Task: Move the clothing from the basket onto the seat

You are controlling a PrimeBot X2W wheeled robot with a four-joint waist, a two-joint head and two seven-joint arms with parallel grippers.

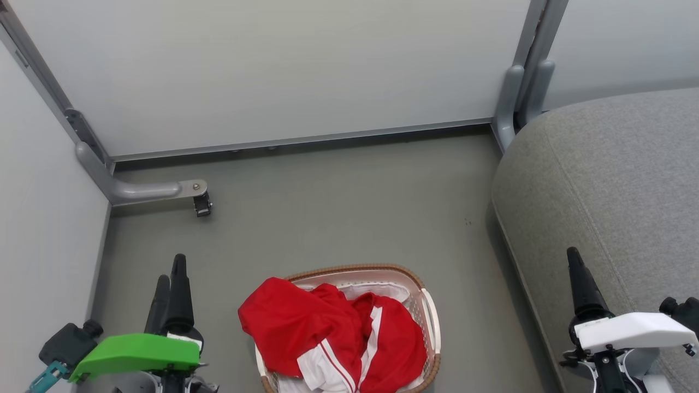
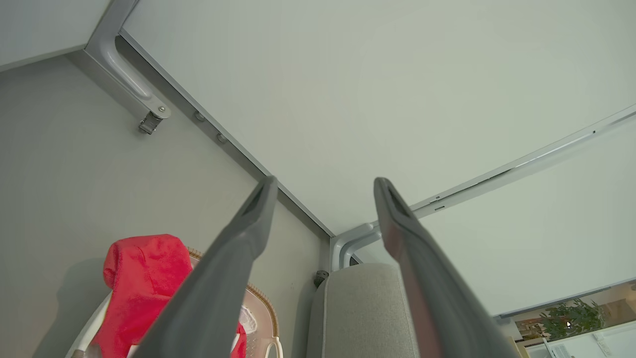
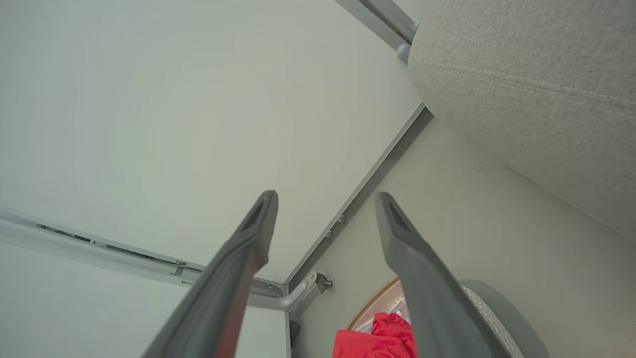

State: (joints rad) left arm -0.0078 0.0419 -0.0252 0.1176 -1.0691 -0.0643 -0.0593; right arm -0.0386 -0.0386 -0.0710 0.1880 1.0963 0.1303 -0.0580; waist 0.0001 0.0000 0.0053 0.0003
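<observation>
While the clothing [image 1: 327, 327] overhangs the left rim of the basket [image 1: 432, 311], the seat [image 1: 611, 180] stands apart. Fingers of left gripper [image 2: 325, 180] and right gripper [image 3: 325, 196] stand wide, empty.

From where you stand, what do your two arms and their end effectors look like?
The left end effector has two long, tapering dark grey fingers rising from a bright green plastic cover, with a black knob and teal part beside it. The right end effector has matching dark fingers but a white cover and black fittings.
</observation>
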